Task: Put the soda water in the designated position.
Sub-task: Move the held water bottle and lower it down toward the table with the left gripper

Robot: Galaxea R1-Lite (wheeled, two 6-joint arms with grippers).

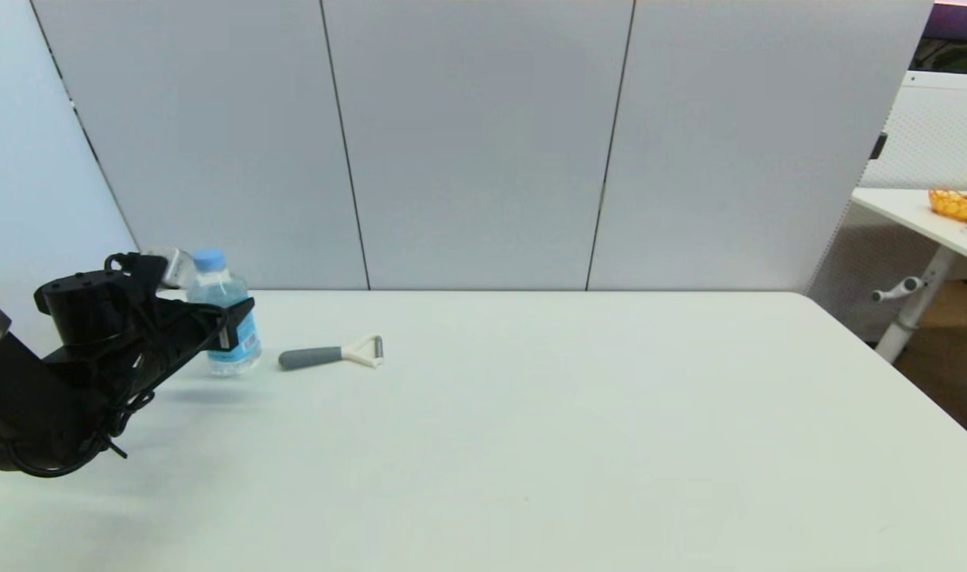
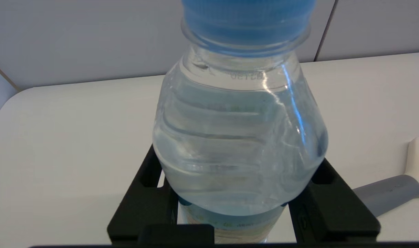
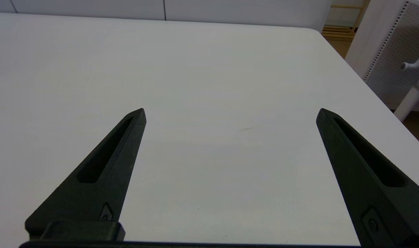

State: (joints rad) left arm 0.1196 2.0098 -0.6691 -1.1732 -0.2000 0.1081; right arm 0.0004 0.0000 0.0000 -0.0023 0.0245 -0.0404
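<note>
We see soda water (image 2: 240, 137) cap cut off by wrist picture's edge; its label mostly hidden behind left gripper (image 1: 241, 326) fingers (image 2: 144, 206). Peeler (image 2: 391, 193) blade end cropped. Right gripper (image 3: 230, 113) out of head view. Orange basket (image 1: 956, 205) contents too small to tell.

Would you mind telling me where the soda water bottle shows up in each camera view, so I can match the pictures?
Head view: soda water at far left, upright, in the left gripper.
Left wrist view: fills the centre, between the black fingers.
Right wrist view: not in it.
Shared landmark: the peeler, beside the bottle.
</note>
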